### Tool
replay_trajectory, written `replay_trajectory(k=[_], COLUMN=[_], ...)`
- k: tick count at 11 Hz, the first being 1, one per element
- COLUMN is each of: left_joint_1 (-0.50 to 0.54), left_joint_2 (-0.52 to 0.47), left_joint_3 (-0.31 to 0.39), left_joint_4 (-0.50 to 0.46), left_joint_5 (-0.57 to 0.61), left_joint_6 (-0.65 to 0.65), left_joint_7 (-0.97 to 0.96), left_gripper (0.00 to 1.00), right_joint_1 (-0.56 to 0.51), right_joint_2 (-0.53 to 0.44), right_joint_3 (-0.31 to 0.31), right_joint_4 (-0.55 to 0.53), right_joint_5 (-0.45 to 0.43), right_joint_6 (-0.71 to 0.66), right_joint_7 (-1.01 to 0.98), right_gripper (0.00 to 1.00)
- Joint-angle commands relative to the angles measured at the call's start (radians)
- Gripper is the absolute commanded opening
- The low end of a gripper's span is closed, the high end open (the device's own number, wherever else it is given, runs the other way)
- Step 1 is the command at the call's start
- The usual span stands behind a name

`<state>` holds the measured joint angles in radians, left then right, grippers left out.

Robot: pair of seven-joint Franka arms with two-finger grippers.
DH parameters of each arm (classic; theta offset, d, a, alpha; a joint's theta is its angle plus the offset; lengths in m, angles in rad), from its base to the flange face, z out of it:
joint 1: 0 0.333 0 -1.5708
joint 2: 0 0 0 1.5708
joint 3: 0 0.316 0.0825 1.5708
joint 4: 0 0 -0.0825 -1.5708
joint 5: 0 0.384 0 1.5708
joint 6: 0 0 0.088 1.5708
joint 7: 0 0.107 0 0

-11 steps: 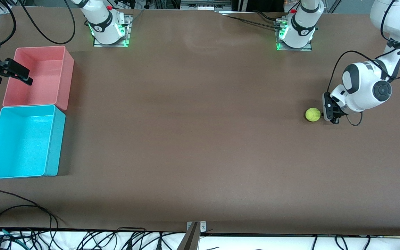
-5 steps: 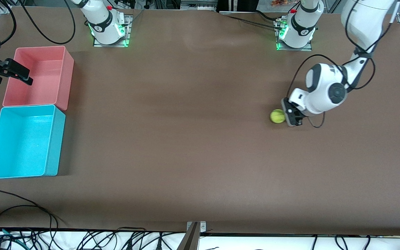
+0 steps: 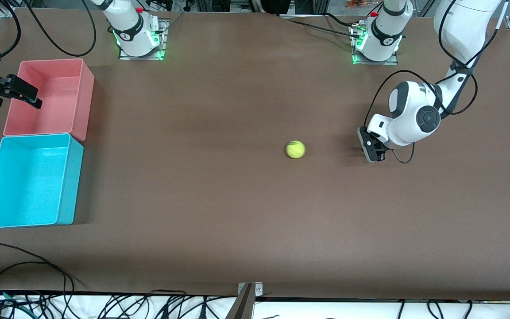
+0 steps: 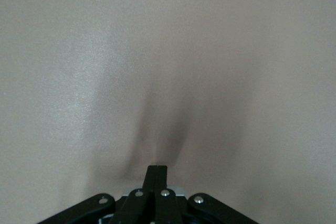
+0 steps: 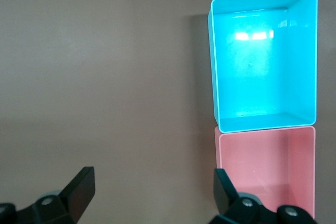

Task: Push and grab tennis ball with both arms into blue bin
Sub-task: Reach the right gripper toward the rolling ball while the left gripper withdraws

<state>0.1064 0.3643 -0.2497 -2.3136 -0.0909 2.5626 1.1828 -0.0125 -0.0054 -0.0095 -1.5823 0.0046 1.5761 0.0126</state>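
The tennis ball (image 3: 295, 149) lies loose on the brown table (image 3: 219, 212), a little right of the centre of the front view, touching nothing. It is slightly smeared in that frame.

The left gripper (image 3: 371, 150) sits low at the table surface in the right part of the front view, level with the ball and well apart from it, toward the left arm's end of the table. Its fingers (image 4: 156, 182) are pressed together with no gap and nothing between them; the left wrist view shows only bare table and the gripper's own shadow ahead of them.

The right gripper (image 3: 15, 92) is at the left edge of the front view, over the outer rim of the pink bin (image 3: 84, 95). Its fingers (image 5: 80, 190) stand spread wide apart and hold nothing. This arm waits there.

The blue bin (image 3: 71, 186) stands in the lower left of the front view, touching the pink bin end to end and nearer to the front camera than it. Both are open on top with nothing inside. In the right wrist view the blue bin (image 5: 216, 66) fills the upper right and the pink bin (image 5: 223, 156) the lower right.

Black cables (image 3: 25, 266) trail along the bottom of the front view, below the table's edge.
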Motion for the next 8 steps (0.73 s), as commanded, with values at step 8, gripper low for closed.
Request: replay_trajectory(k=[8], left_joint_1=[0.032], left_joint_2=[-0.03], left_joint_3=[0.018], left_joint_4=[0.006], left_joint_5=[0.014], left_joint_6=[-0.037], left_joint_7=[0.008], left_gripper=[0.14], right_joint_1=[-0.003], right_joint_2=[0.005], right_joint_3=[0.011], right_joint_4=[-0.253], right_joint_5=[0.02], right_joint_6=[0.122], right_joint_7=[-0.019], right_gripper=[1.0])
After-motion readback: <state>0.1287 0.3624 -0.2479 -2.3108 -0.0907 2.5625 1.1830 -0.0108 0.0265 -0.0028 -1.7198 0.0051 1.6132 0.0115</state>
